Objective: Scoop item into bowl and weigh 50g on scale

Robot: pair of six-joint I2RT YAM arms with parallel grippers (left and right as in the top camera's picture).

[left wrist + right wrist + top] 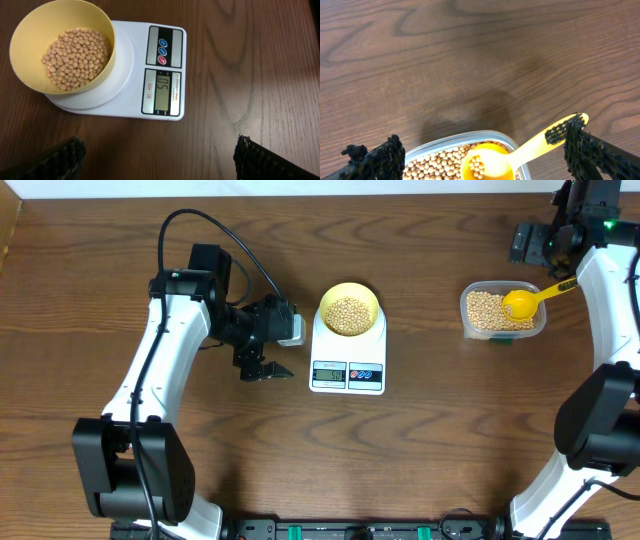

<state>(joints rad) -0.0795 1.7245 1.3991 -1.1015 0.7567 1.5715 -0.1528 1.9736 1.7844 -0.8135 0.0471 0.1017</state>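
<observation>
- The small round tan-beige grains (76, 59) lie in a loose heap inside the small round pale-yellow bowl (30, 30).
- The bowl stands on the platform of the white rectangular digital scale (125, 85), whose grey display reads 50.
- The left gripper (262, 368) sits just beside the scale, its jaws spread wide and holding nothing; the left wrist view shows only its two fingertips, cut off at the bottom corners.
- Well apart, to the right, a clear rounded-square plastic container (541, 315) holds more grains, and a yellow long-handled scoop (520, 152) rests in it with a few grains in its cup.
- The right gripper (482, 155) is released too, jaws wide and gripping nothing.
- One finger (585, 150) overlaps the handle's end; it may be touching, but I cannot tell.
</observation>
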